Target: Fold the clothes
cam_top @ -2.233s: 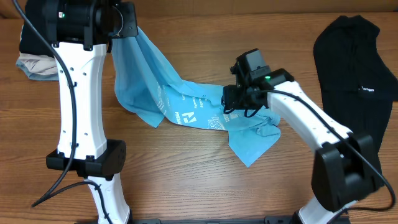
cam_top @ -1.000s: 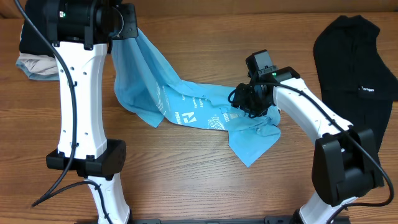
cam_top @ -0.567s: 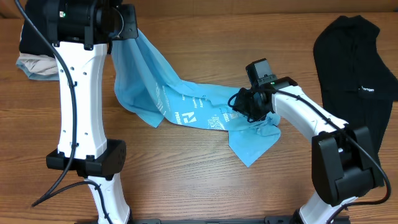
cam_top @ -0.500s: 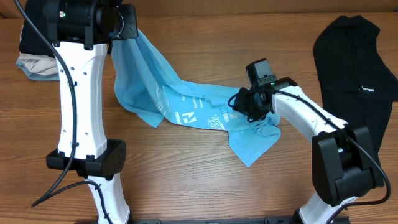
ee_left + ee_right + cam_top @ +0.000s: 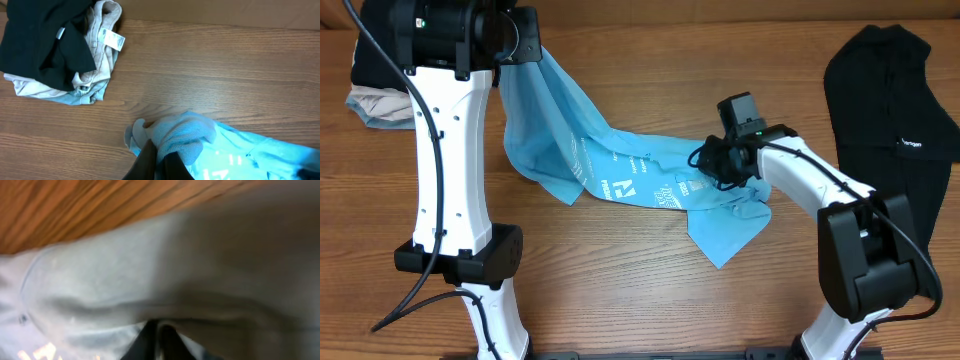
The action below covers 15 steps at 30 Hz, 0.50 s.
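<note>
Wood-grain desk [image 5: 620, 300] filled the overhead view, and one light blue T-shirt [image 5: 620, 165] lay across its middle, running from the upper left down to the lower centre. Its upper left corner was lifted off the desk and drawn up to the left end effector [image 5: 525, 35]. In the left wrist view those fingers [image 5: 145, 160] stood pressed together on a bunched fold of the blue cloth. The white lettering showed on the flat part of the shirt, left of the right end effector [image 5: 705, 165], which sat low on the shirt's right portion. In the blurred right wrist view its fingers [image 5: 150, 340] stood nearly together with pale fabric pinched at them. A loose corner of the shirt pointed toward the lower centre, short of the desk's near edge.

Bare desk lay open below the shirt and between the two arms. One plain black garment [image 5: 890, 90] lay at the right edge, well apart from the shirt. One black and beige bundle [image 5: 55, 50] lay at the far left edge, behind the left arm.
</note>
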Motion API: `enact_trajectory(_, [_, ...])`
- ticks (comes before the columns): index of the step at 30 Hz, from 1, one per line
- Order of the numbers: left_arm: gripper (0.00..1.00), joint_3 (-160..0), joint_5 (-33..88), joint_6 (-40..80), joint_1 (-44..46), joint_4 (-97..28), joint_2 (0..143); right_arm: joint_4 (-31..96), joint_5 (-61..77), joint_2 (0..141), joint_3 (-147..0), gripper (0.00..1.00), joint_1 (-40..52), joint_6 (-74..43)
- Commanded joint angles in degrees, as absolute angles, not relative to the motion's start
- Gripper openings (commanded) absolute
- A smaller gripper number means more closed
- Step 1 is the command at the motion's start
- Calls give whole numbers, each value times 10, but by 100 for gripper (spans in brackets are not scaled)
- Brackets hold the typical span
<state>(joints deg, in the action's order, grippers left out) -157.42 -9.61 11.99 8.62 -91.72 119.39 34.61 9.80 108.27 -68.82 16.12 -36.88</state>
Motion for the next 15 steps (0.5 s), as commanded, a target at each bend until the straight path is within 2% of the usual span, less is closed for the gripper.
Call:
enact_trajectory(1, [4, -1577, -96, 113, 86, -914, 1197, 353, 91, 1077, -701, 4, 135, -336])
enact_trajectory(6, [4, -1580, -97, 87, 86, -902, 1184, 397, 107, 1037, -756, 4, 93, -270])
enact_trajectory(15, [4, -1624, -148, 88, 86, -894, 1077, 622, 128, 909, -1005, 4, -19, -124])
